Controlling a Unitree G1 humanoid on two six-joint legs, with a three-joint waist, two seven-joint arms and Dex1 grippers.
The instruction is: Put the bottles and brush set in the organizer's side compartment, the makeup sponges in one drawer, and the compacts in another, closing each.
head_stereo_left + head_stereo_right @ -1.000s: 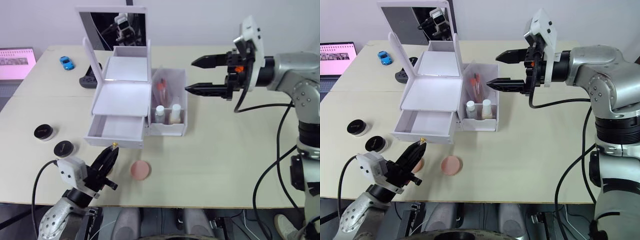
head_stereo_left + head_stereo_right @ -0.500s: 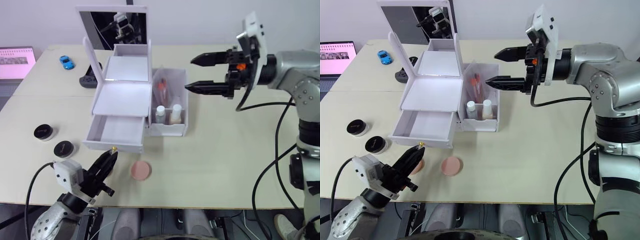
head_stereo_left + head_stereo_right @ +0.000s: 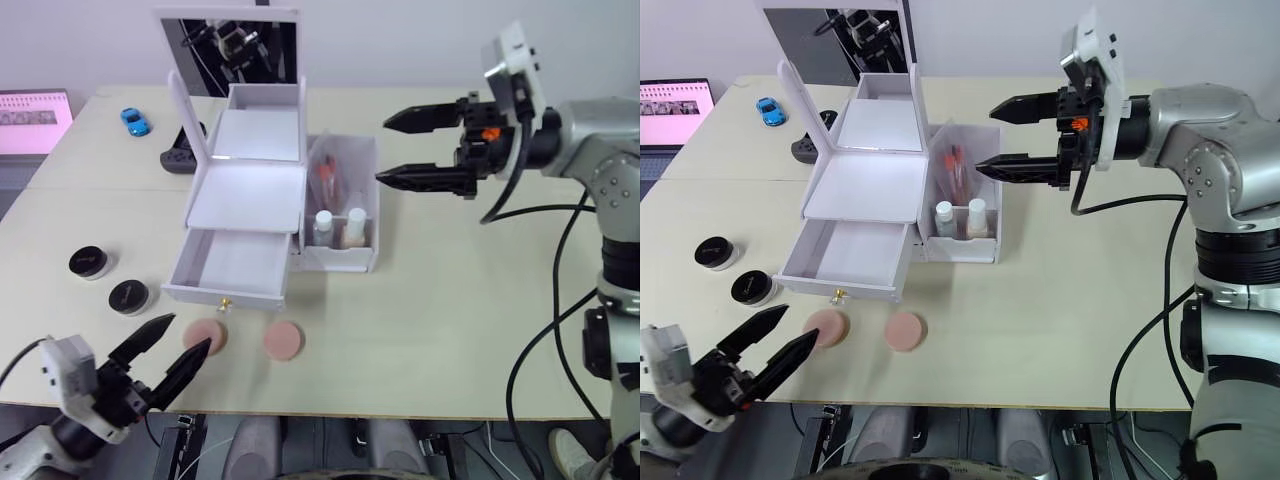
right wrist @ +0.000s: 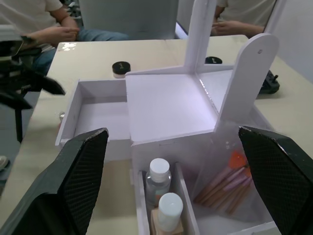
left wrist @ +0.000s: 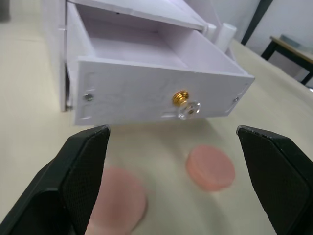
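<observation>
One white organizer (image 3: pixel 245 190) on the tabletop (image 3: pixel 450 330), its lower drawer (image 3: pixel 232 265) pulled open and empty; its side compartment (image 3: pixel 340 215) holds two bottles (image 3: pixel 322 226) and one brush set (image 3: pixel 327 175). Two pink makeup sponges (image 3: pixel 205 335) lie before the drawer; two black compacts (image 3: pixel 128 296) sit well to its left. Left gripper (image 3: pixel 165 350) at the near edge, fingers wide, empty; right gripper (image 3: pixel 405 150) just right of the side compartment, fingers wide, empty.

Silver arm (image 3: pixel 600 150) — black cables, white wrist housings, black fingers (image 3: pixel 425 178)
</observation>
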